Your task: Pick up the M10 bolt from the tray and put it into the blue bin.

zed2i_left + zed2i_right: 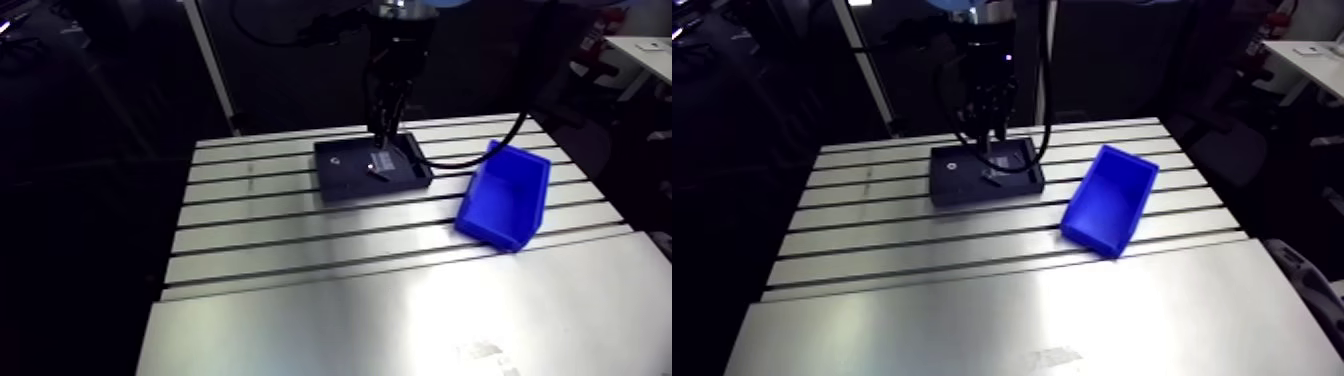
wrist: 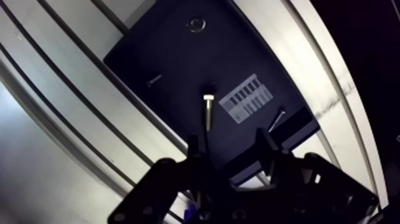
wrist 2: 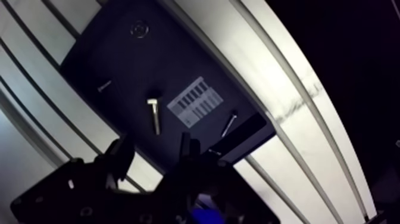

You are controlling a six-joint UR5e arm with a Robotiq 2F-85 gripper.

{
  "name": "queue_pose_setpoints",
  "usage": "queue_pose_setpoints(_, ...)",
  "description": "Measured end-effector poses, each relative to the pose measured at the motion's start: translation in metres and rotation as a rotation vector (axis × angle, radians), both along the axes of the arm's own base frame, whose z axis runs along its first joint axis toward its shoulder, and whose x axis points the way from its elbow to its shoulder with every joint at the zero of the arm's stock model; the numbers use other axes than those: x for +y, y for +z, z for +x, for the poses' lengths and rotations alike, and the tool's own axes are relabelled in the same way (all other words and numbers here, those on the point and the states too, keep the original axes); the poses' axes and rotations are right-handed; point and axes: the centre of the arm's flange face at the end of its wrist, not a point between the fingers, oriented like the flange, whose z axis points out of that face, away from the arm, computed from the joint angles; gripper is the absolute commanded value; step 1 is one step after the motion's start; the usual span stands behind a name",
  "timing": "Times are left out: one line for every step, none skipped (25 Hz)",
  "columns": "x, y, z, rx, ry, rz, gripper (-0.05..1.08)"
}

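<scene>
I'm on the approach step. The gripper (image 2: 228,140) hangs over the tray (image 2: 161,59), spread open and holding nothing. The M10 bolt (image 2: 207,110) lies flat near the tray's middle, just ahead of the gripper and beside a white label (image 2: 246,98). Next, I judge, comes a descent straddling the shank. The blue bin (image 1: 505,195) stands on the slotted table (image 1: 400,300), near the tray's side edge.

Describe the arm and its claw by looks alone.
The claw is black: two slim fingers on angular linkages dotted with small pale spots. The wrist above it is a dark round column, with a light-blue joint cap higher up.
</scene>
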Motion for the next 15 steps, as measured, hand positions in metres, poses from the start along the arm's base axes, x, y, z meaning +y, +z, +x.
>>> queue_pose_setpoints(0.0,-0.002,0.001,-0.003,0.003,-0.001,0.51)
queue_pose_setpoints(0.0,-0.004,0.001,-0.004,0.006,-0.001,0.52)
queue_pose_setpoints(0.0,-0.006,0.001,-0.003,0.009,-0.001,0.54)
queue_pose_setpoints(0.0,-0.007,0.002,-0.001,0.012,-0.001,0.54)
queue_pose_setpoints(0.0,-0.008,0.002,0.001,0.013,-0.001,0.55)
queue_pose_setpoints(0.0,-0.009,0.002,0.004,0.015,-0.001,0.55)
queue_pose_setpoints(0.0,-0.01,0.002,0.005,0.016,-0.001,0.55)
queue_pose_setpoints(0.0,-0.011,0.003,0.006,0.018,-0.001,0.54)
queue_pose_setpoints(0.0,-0.012,0.003,0.007,0.019,-0.002,0.55)
queue_pose_setpoints(-0.001,-0.013,0.004,0.006,0.02,-0.002,0.55)
queue_pose_setpoints(-0.001,-0.014,0.005,0.005,0.022,-0.002,0.55)
queue_pose_setpoints(-0.001,-0.016,0.006,0.003,0.025,-0.003,0.55)
queue_pose_setpoints(0.0,-0.017,0.006,0.001,0.028,-0.003,0.55)
queue_pose_setpoints(0.0,-0.017,0.007,0.0,0.031,-0.004,0.55)
queue_pose_setpoints(0.0,-0.018,0.007,-0.001,0.033,-0.004,0.55)
